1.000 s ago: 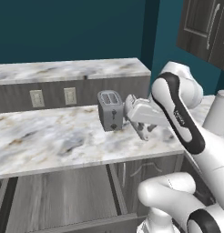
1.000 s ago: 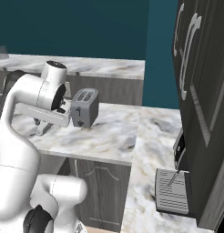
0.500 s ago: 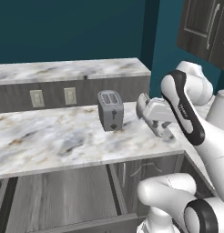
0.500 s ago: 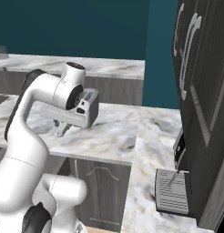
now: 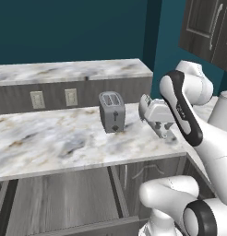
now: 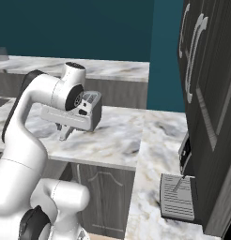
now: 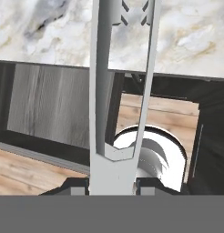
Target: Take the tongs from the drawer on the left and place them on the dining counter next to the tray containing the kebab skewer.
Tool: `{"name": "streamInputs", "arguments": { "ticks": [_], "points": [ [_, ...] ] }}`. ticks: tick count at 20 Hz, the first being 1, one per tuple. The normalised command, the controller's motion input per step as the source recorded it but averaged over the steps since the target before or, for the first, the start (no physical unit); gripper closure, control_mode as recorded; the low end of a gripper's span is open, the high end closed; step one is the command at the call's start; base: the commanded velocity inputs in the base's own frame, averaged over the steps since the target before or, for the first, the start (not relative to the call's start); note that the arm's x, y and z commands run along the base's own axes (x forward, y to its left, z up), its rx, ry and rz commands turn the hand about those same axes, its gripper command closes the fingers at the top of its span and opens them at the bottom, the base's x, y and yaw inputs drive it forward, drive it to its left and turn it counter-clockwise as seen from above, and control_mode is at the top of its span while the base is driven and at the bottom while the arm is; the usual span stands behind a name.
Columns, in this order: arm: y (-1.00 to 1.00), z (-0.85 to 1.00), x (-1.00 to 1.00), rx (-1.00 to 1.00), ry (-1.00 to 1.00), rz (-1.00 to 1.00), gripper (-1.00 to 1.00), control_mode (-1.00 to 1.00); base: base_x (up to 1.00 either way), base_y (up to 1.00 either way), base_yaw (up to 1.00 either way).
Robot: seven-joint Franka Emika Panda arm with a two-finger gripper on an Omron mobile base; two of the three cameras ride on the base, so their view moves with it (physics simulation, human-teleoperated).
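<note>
- Teal walls back the kitchen, and below them a marble table (image 5: 64, 138) runs across the left base view, with a higher marble ledge (image 5: 74, 71) behind it carrying two pale wall sockets (image 5: 54, 98) on its grey front.
- We see a grey two-slot toaster (image 5: 111, 111) standing upright on the table, just to the left of the arm's hand.
- We see the arm rise from the base, bend at a high elbow and reach forward, so that its hand hangs over the table's front edge near the corner.
- Our pincer (image 7: 114, 175) is closed narrowly on the tongs (image 7: 119, 86); in the hand view the two light-grey arms run straight away from the fingertips, joined near them and spreading a little at the far end.
- From the right base view the pincer (image 6: 65, 132) points down towards the marble.
- Below the table's edge the drawer (image 5: 60, 203) stands pulled open, its grey wood-grain bottom showing.
- Dark cabinet doors (image 6: 206, 93) with slim silver handles rise at the right.
</note>
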Motion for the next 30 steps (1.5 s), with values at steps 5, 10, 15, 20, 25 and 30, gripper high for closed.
{"name": "streamInputs", "arguments": {
  "ticks": [5,10,15,20,25,30],
  "points": [
    [0.0,0.0,0.0,0.0,0.0,0.0,1.0,-1.0,0.0,0.0,0.0],
    [0.0,0.0,0.0,0.0,0.0,0.0,1.0,1.0,0.0,0.0,0.0],
    [0.0,0.0,0.0,0.0,0.0,0.0,1.0,1.0,-0.74,0.0,0.0],
    [0.0,0.0,0.0,0.0,0.0,0.0,1.0,1.0,-1.0,0.0,0.0],
    [0.0,0.0,0.0,0.0,0.0,0.0,1.0,1.0,-1.0,0.14,0.04],
    [0.0,0.0,0.0,0.0,0.0,0.0,1.0,1.0,-0.97,0.62,0.27]
  ]
}}
